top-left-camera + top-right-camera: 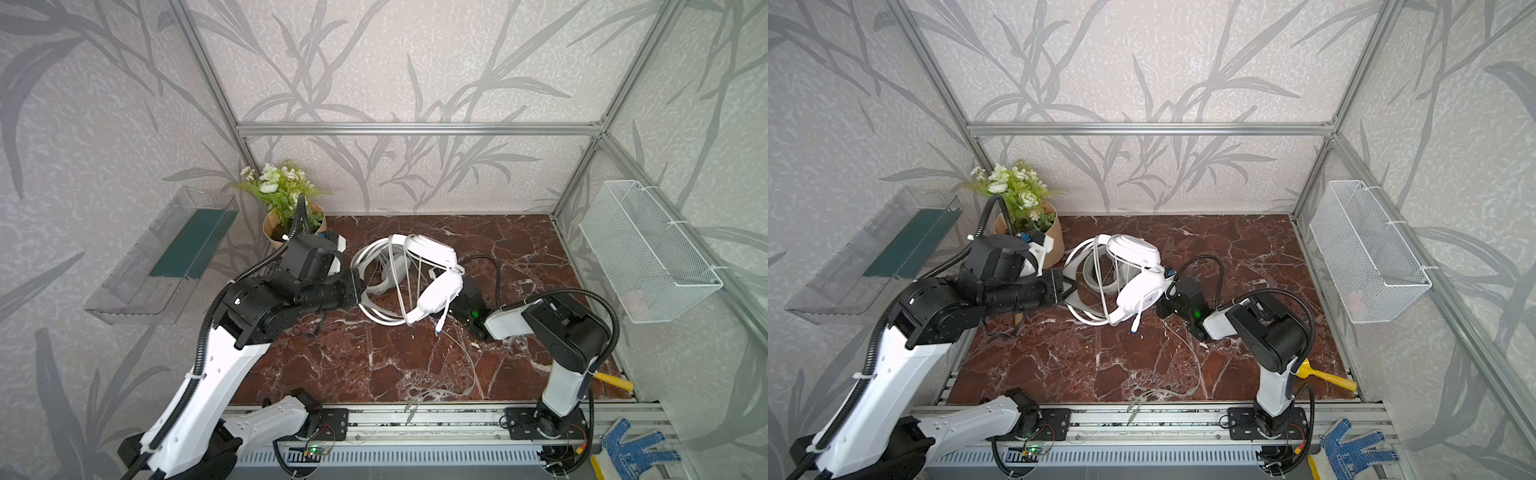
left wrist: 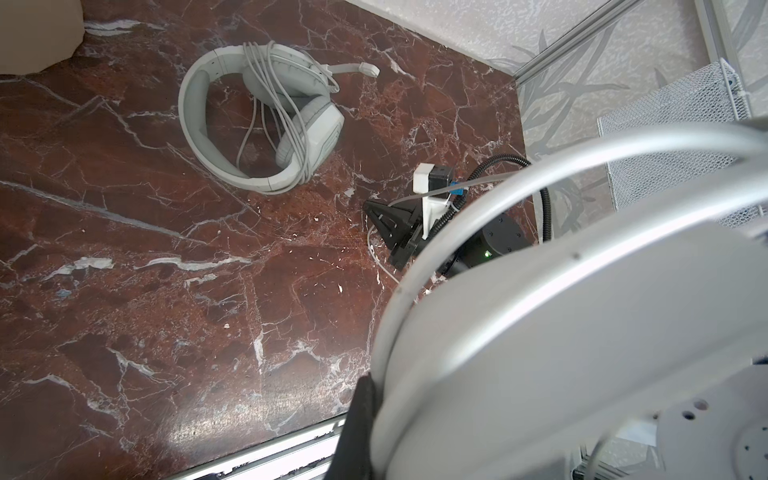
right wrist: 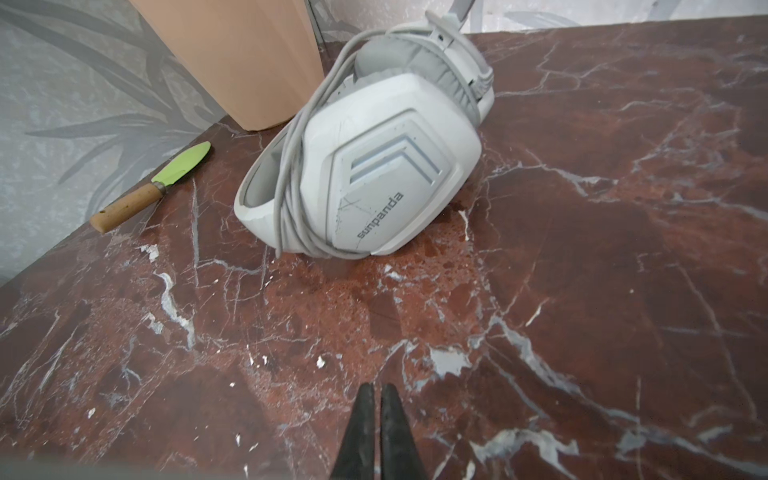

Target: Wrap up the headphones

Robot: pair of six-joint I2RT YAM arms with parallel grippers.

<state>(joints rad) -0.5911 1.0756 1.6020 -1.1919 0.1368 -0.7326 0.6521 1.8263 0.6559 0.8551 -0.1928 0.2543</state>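
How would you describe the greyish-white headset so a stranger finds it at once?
On the red-brown marble table, look beside the tan paper flower pot. The greyish-white padded headset lies there, cable wound around it, marked "sunpanda"; the glossy white headset is held raised.

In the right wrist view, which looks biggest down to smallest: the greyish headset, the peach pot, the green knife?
Largest first: greyish headset; peach pot, though the frame cuts it off; green knife.

White arms (image 1: 216,374), black joints (image 1: 257,307), corrugated black conduits (image 1: 203,332).
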